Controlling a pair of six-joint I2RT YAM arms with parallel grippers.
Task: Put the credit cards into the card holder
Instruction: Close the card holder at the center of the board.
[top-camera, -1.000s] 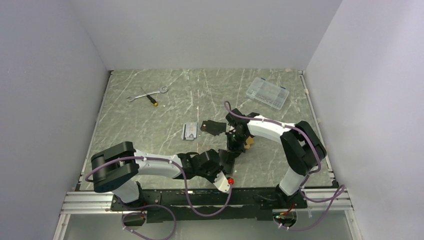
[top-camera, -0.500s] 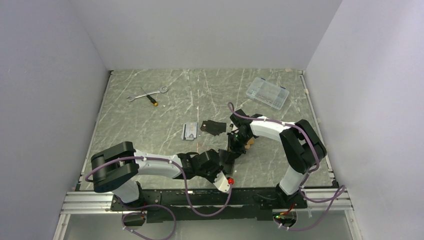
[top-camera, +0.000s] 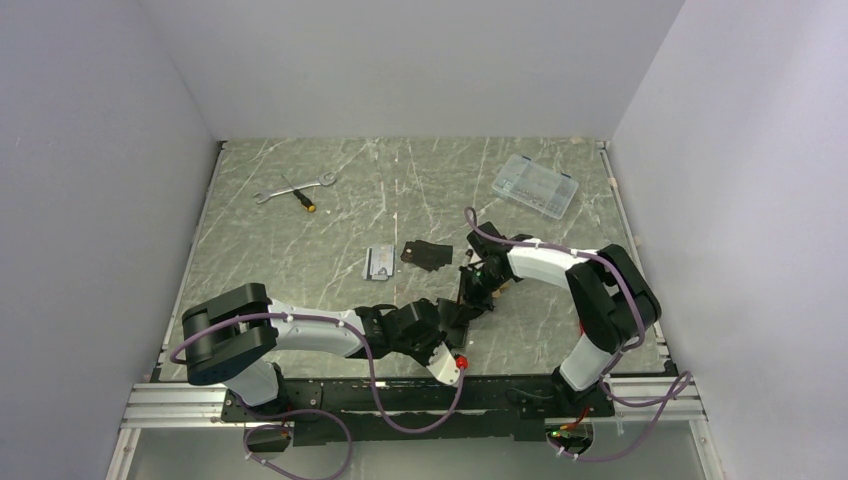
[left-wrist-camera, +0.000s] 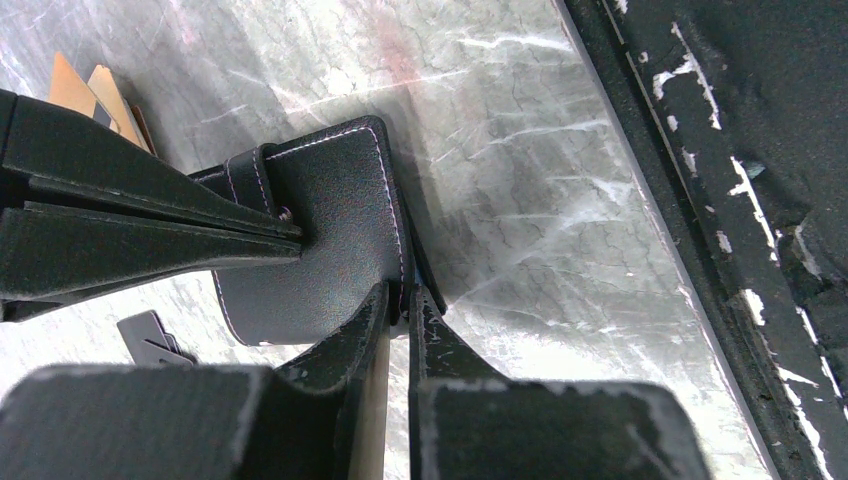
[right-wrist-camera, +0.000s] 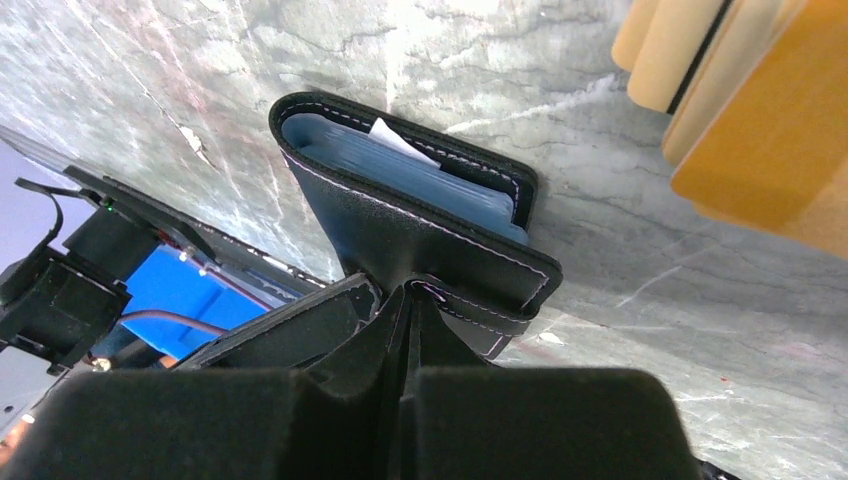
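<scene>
The black card holder (left-wrist-camera: 320, 230) stands on edge near the table's front, its pale blue-grey inside (right-wrist-camera: 400, 172) showing in the right wrist view. My left gripper (left-wrist-camera: 405, 300) is shut on one stitched edge of it. My right gripper (right-wrist-camera: 415, 290) is shut on its tab, reaching in from the other side. In the top view both grippers, left (top-camera: 456, 314) and right (top-camera: 468, 298), meet over the holder and hide most of it. The orange-tan credit cards (right-wrist-camera: 745, 110) lie fanned on the table just beyond the holder and also show in the left wrist view (left-wrist-camera: 88, 88).
A flat irregular black piece (top-camera: 425, 253) and a small silvery card-like item (top-camera: 380, 263) lie left of the right arm. A wrench (top-camera: 290, 186) and screwdriver (top-camera: 300, 196) sit far left; a clear plastic box (top-camera: 535, 186) sits far right. The table's black front rail (left-wrist-camera: 760, 200) runs close by.
The right arm's wrist has shifted slightly right and lower, now covering more of the cards. The left arm and the card holder have stayed put.
</scene>
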